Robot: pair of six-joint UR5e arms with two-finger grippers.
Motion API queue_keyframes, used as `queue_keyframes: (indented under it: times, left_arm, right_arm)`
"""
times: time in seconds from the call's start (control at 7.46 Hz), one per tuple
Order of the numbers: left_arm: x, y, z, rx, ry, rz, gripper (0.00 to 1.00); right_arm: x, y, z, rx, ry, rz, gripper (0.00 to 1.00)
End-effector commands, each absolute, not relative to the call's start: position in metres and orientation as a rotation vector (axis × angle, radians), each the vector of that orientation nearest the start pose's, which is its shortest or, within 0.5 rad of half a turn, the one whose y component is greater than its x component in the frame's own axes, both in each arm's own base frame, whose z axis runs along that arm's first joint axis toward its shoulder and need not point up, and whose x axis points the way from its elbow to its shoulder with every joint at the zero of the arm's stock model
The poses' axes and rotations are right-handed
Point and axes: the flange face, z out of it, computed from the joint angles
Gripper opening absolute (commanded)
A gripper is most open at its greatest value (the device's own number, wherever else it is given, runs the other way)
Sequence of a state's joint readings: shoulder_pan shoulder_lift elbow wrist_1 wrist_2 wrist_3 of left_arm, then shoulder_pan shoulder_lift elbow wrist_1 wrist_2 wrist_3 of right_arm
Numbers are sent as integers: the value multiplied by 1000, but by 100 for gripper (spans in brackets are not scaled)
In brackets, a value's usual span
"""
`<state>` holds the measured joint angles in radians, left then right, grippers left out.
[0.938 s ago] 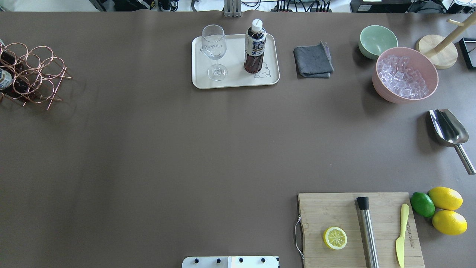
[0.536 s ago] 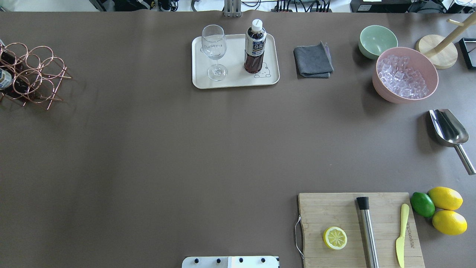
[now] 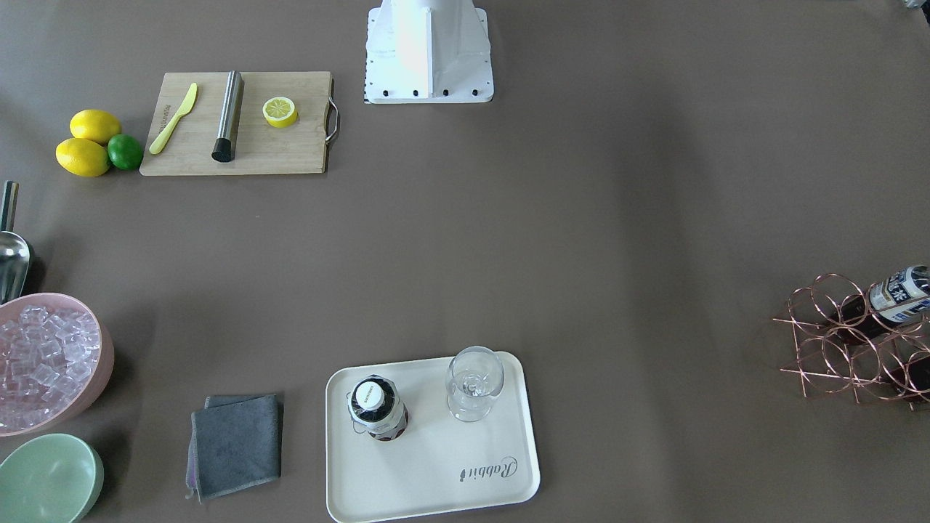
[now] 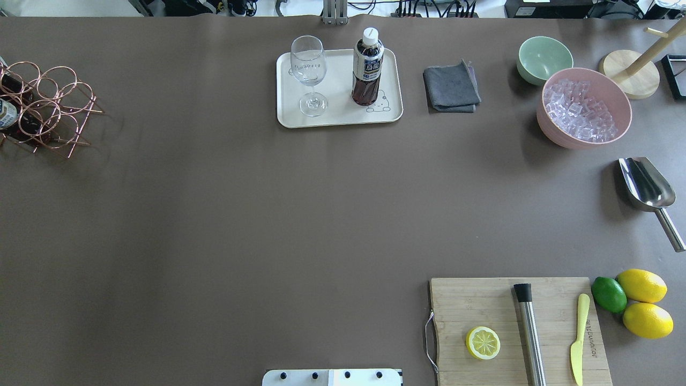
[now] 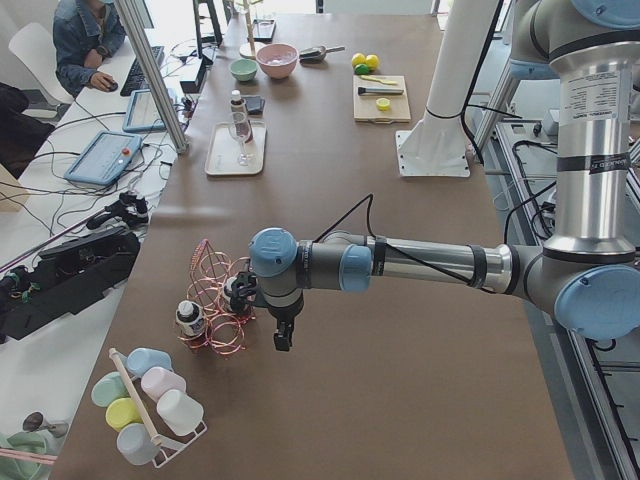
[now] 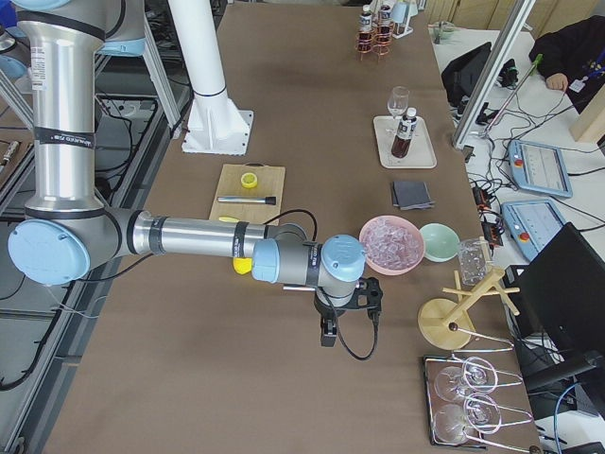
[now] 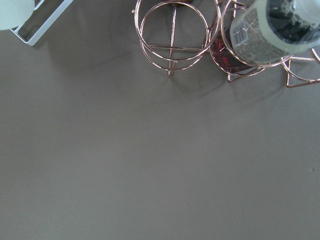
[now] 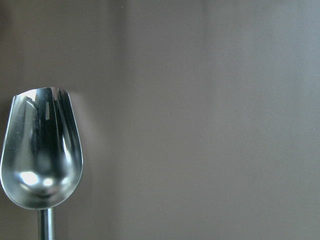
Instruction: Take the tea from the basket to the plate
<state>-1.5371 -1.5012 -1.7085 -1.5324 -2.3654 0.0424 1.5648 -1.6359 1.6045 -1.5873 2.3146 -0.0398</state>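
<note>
One tea bottle (image 4: 367,67) stands upright on the cream plate (image 4: 338,115), next to a wine glass (image 4: 309,72); both show in the front view too, the bottle (image 3: 374,407) on the plate (image 3: 436,457). The copper wire basket (image 4: 45,102) sits at the table's far left edge with two more tea bottles standing in its rings. The left wrist view looks down on the basket rings (image 7: 172,30) and a bottle (image 7: 272,30). My left gripper (image 5: 283,345) hangs just beside the basket (image 5: 215,300); I cannot tell if it is open. My right gripper (image 6: 328,339) hovers far away, state unclear.
A grey cloth (image 4: 451,87), green bowl (image 4: 544,58), pink bowl of ice (image 4: 584,107) and metal scoop (image 4: 646,187) lie on the right. A cutting board (image 4: 517,329) with half a lemon, a muddler and a knife sits front right, lemons and a lime beside it. A cup rack (image 5: 145,405) stands near the basket.
</note>
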Motion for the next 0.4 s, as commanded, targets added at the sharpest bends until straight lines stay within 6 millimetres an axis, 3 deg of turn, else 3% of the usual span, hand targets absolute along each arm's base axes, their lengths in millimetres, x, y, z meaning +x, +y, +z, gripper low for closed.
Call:
queue_keyframes:
  times: [0.0,0.27]
  left_arm:
    - [-46,-465,627,33,796,92,98]
    - [-46,-465,629,31,796,91,98]
  right_arm:
    - [63,-462,680,-45,-751,-16,100]
    - [63,-462,684,-49,-749,-16,100]
